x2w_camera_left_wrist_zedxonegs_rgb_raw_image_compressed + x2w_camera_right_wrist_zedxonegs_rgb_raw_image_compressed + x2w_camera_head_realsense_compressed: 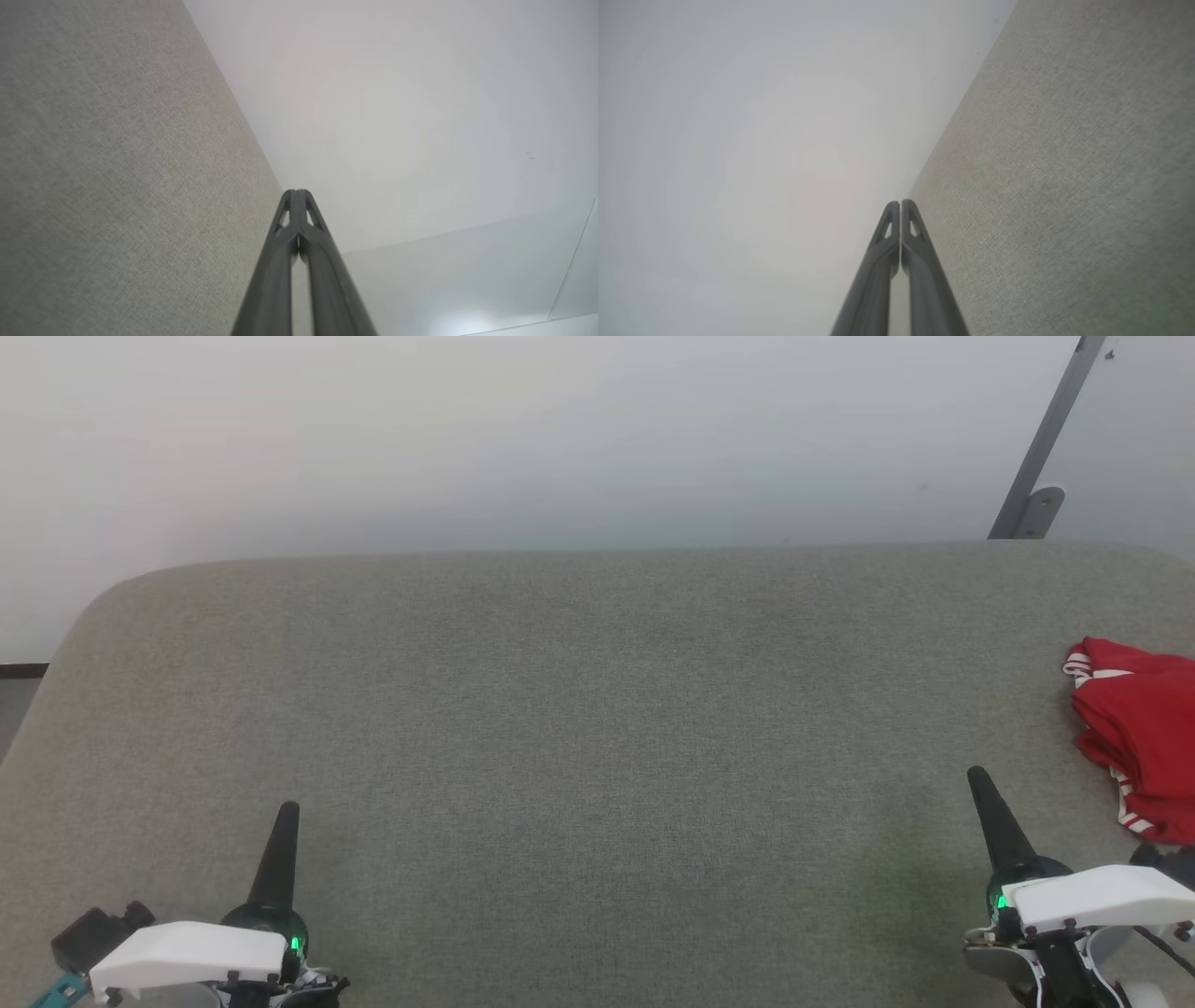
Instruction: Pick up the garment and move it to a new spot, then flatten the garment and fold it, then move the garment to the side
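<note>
The left gripper (288, 810) sat at the lower left of the head view. Its fingers (275, 270) were pressed together tip to tip and pointed forward. The right gripper (977, 773) sat at the lower right in the same closed pose. Both leaned slightly inward. The white left wrist housing (187, 952) and right wrist housing (1102, 894) each showed a green light (295, 945).
</note>
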`<state>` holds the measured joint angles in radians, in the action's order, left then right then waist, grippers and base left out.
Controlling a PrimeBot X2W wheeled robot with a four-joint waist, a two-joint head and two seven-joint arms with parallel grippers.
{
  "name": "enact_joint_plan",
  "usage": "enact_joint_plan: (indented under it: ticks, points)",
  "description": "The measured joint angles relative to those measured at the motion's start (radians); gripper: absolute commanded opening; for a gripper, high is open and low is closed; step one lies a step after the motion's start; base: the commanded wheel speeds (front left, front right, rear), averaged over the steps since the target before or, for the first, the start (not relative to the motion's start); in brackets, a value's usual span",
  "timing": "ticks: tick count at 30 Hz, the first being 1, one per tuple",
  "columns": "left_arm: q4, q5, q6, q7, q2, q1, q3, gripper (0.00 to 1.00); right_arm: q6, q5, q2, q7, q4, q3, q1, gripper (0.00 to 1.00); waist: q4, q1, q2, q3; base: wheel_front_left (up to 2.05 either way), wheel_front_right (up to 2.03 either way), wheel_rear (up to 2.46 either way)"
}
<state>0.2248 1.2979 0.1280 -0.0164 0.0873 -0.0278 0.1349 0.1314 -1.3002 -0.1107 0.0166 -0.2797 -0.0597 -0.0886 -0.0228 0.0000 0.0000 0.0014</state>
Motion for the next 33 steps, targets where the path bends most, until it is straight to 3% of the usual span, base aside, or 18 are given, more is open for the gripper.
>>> enact_joint_plan:
  ticks: [33]
  points:
    - [0.015, 0.22, 0.0, -0.07, -0.028, -0.056, -0.015, 0.0, -0.001, -0.225, 0.044, 0.071, 0.023, -0.04, -0.013, 0.0, 0.016, 0.0, 0.0, 0.001, 0.0, 0.0, 0.0]
